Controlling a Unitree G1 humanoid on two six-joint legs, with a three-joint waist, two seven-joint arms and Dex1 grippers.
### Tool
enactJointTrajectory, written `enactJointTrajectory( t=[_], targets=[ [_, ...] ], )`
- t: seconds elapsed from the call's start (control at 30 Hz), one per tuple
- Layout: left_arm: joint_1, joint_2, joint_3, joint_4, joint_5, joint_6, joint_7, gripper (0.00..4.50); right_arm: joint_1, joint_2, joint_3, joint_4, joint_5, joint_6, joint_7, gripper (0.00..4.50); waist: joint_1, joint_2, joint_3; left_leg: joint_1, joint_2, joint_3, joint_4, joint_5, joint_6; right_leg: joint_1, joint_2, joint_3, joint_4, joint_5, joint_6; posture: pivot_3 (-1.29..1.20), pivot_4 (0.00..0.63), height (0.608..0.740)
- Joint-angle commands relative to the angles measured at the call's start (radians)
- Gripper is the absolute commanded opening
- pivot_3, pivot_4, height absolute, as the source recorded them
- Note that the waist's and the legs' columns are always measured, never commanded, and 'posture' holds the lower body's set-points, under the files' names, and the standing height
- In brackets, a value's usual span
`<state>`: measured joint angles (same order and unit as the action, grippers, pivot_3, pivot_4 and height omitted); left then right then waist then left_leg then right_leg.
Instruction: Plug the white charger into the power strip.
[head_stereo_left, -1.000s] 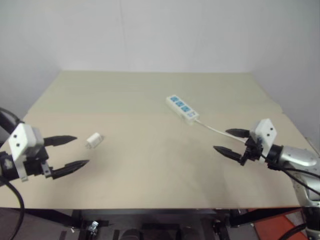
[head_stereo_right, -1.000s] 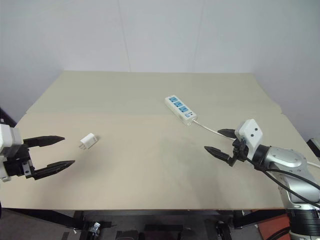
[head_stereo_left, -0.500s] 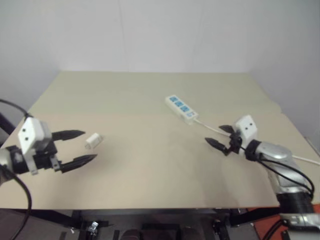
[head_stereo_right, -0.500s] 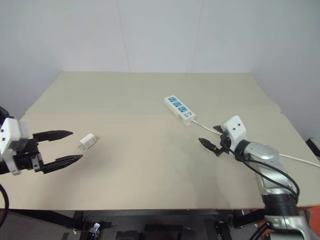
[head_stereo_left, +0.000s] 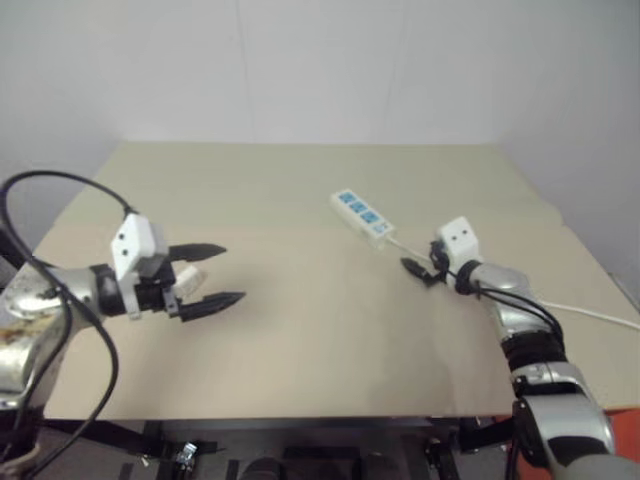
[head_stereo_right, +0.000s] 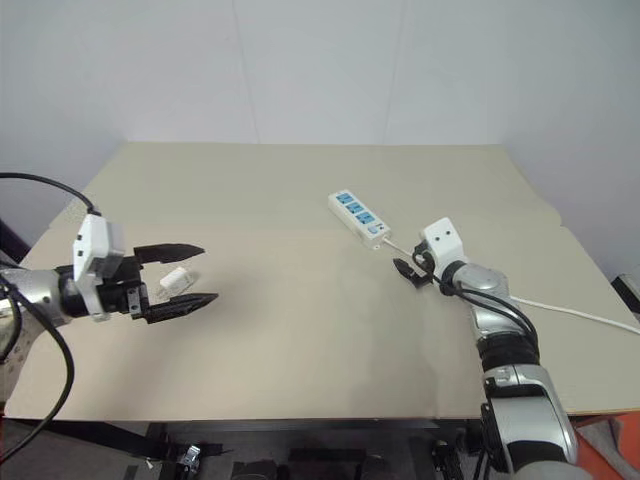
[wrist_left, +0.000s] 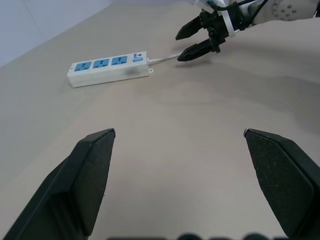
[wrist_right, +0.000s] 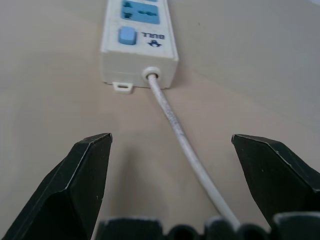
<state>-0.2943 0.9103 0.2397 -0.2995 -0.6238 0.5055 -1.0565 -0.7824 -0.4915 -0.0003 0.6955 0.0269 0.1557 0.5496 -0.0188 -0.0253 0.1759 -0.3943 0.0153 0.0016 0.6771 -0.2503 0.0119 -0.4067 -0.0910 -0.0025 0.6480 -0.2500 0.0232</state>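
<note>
- Both arms have pushed in over the table (head_stereo_right: 300, 190) since a second ago: the left gripper (head_stereo_right: 186, 274) has swung toward the white charger (head_stereo_right: 176, 281), and the right gripper (head_stereo_right: 405, 267) has reached up to the cord end of the power strip (head_stereo_right: 360, 217).
- Left gripper's fingers are spread wide, well above the table and the charger; they do not touch it, though they overlap it in the head views.
- Right gripper's fingers are also spread, straddling the thin white cord (wrist_right: 172, 120) just beside the strip's switch end, without closing on it.
- The charger lies flat on the table, well apart from the power strip.
- The power strip lies flat, its blue sockets facing up.
</note>
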Motion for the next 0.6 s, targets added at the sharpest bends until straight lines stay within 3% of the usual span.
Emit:
enactJointTrajectory(
  t=[0.03, 0.6],
  targets=[
    [-0.025, -0.007, -0.011, -0.007, 0.008, -0.015, 0.004, 4.5, -0.03, 0.009, -0.006, -0.008, -0.009, -0.005, -0.023, 4.49, 0.0, 0.0, 0.0, 0.0, 0.0, 0.0, 0.0, 0.0, 0.0, 0.0, 0.0, 0.0, 0.0, 0.0, 0.0, 0.0, 0.15, 0.74],
    [-0.031, -0.022, -0.024, 0.022, 0.028, -0.042, -0.028, 4.5, -0.134, 0.054, -0.037, 0.216, -0.018, 0.04, -0.107, 4.49, -0.004, 0.0, 0.0, 0.0, 0.0, 0.0, 0.0, 0.0, 0.0, -0.001, 0.0, 0.003, 0.0, 0.0, 0.0, 0.0, 0.15, 0.74]
  ],
)
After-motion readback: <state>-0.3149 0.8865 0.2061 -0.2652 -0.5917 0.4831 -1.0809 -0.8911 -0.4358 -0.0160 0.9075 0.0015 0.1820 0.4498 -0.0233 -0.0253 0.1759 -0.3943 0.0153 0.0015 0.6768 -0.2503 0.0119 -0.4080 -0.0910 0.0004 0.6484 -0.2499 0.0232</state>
